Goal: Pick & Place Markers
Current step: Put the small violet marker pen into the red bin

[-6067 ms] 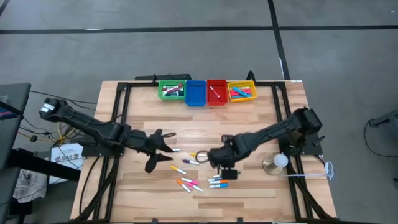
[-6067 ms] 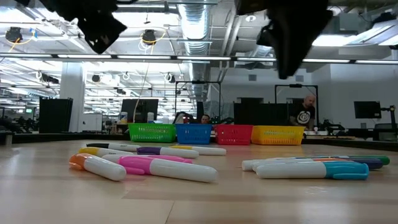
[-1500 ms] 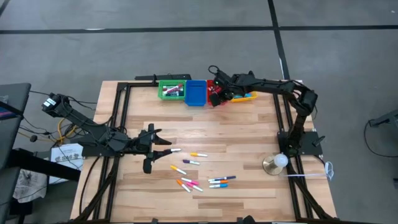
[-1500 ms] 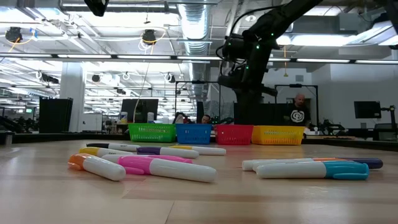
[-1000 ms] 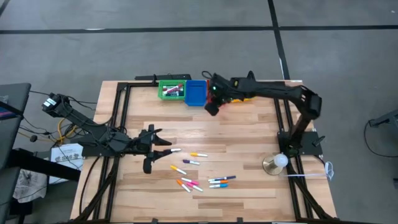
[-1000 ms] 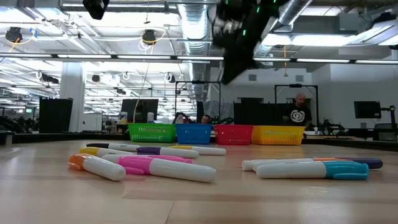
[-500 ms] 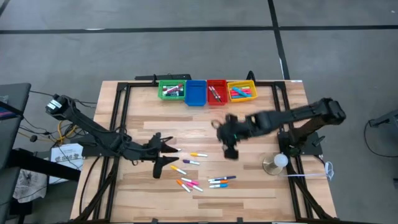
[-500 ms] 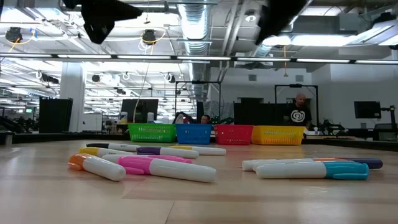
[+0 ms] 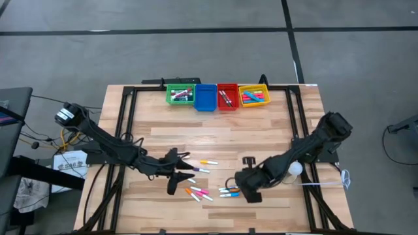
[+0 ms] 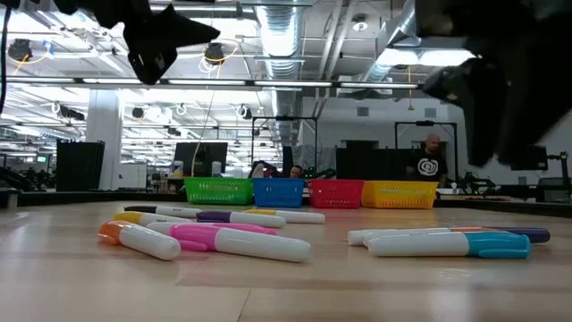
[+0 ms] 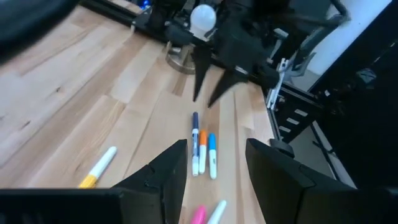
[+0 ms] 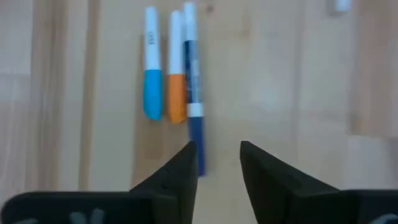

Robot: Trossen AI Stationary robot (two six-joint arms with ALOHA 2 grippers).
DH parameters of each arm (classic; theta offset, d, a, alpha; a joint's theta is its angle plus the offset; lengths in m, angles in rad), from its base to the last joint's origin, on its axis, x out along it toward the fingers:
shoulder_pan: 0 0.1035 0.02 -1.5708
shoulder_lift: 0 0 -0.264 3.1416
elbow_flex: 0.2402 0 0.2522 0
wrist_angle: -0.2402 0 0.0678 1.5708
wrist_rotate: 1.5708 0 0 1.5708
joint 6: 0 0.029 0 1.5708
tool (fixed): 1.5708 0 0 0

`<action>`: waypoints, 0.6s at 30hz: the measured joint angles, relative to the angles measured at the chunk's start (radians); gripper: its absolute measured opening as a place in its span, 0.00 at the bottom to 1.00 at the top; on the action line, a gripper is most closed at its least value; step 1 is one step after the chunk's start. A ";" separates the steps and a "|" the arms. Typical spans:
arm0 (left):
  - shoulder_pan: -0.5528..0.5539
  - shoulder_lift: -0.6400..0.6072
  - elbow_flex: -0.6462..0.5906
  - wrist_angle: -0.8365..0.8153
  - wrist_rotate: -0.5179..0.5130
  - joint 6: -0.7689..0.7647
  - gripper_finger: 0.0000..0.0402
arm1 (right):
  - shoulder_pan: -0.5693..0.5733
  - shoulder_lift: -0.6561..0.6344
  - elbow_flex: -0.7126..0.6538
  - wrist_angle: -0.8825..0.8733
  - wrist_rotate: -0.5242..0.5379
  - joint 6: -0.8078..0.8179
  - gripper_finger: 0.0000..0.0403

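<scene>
Hovering over the near-right part of the table (image 9: 157, 137), the right gripper (image 9: 250, 190) hangs above three markers (image 12: 171, 68) lying side by side: light blue, orange and dark blue. Its fingers (image 12: 180, 177) stand a little apart with nothing between them. The left gripper (image 9: 175, 175) sits over the left end of the scatter, jaws apart and empty, a yellow-tipped pen (image 11: 98, 167) just ahead of it. More loose markers (image 9: 199, 193) in pink, orange and white lie between the two grippers on the near middle of the table. Along the far edge stand four bins: green (image 9: 179, 94), blue (image 9: 206, 97), red (image 9: 227, 96) and yellow (image 9: 254, 96), three with pens inside; the blue one's inside I cannot tell.
</scene>
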 joint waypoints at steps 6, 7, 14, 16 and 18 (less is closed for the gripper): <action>-0.006 0.018 0.000 0.000 -0.001 -0.018 0.41 | 0.034 0.087 0.000 0.051 -0.003 0.016 0.43; -0.006 0.017 0.000 0.003 -0.001 -0.018 0.41 | 0.037 0.099 0.000 0.052 -0.003 0.016 0.44; -0.006 0.015 0.000 0.002 -0.001 -0.018 0.41 | 0.034 0.183 0.004 0.064 -0.012 0.016 0.49; -0.006 0.015 0.000 0.002 -0.001 -0.018 0.41 | 0.034 0.200 0.005 0.066 -0.011 0.016 0.47; -0.006 0.015 0.000 0.001 -0.001 -0.018 0.41 | 0.034 0.206 0.006 0.066 -0.011 0.016 0.44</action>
